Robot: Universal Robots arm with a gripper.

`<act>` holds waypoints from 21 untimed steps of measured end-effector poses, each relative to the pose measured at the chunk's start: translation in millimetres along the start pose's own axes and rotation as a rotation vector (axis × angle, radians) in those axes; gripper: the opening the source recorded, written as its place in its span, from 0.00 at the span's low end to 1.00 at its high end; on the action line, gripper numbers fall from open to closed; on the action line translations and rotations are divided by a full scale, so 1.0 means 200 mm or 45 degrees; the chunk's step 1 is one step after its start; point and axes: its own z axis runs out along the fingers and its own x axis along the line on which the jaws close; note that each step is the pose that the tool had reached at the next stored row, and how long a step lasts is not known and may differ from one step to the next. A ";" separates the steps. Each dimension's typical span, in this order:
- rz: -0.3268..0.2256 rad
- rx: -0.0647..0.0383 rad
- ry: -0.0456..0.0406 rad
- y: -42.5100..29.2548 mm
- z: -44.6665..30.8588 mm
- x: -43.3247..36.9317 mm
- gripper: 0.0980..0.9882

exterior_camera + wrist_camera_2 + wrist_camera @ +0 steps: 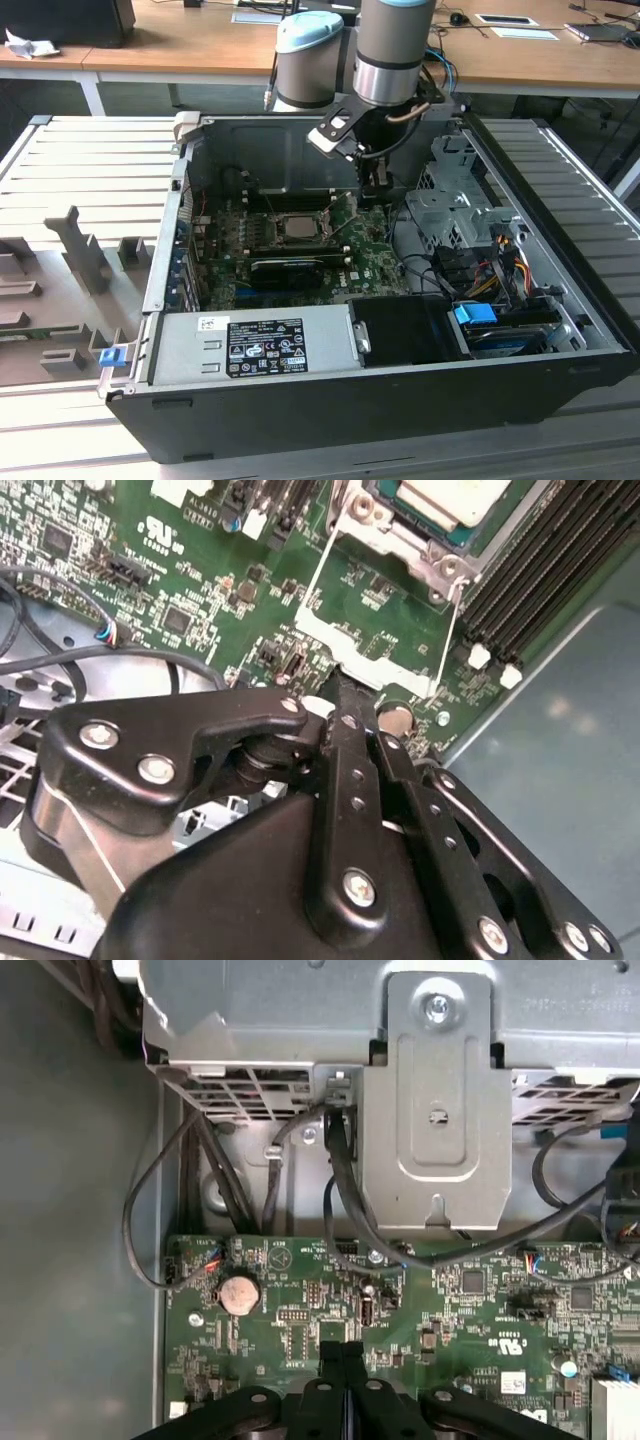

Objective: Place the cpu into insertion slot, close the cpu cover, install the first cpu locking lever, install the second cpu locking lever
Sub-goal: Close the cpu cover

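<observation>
The cpu lies flat in its socket on the green motherboard, its pale metal top showing. The cpu cover, a thin metal frame, is swung open away from the socket, and the green board shows through its window. In the exterior view the cover stands tilted at the socket's right side. My gripper reaches down into the case just right of the socket. Its black fingers are shut together with nothing between them. The tips sit at the cover's free edge.
A coin battery sits on the board close to the fingertips. Black cables loop from the grey metal drive cage onto the board. Memory slots run beside the socket. The power supply spans the case's near side.
</observation>
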 end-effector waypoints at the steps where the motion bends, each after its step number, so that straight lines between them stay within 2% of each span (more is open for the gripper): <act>1: 0.000 0.000 0.000 -0.002 0.000 0.000 0.01; 4: 0.000 0.000 0.000 -0.012 0.000 0.000 0.01; 11: 0.000 0.000 0.000 -0.076 -0.002 0.001 0.01; 17: 0.000 0.000 0.000 -0.177 -0.006 0.003 0.01; 21: 0.000 0.000 0.000 -0.227 -0.007 0.003 0.01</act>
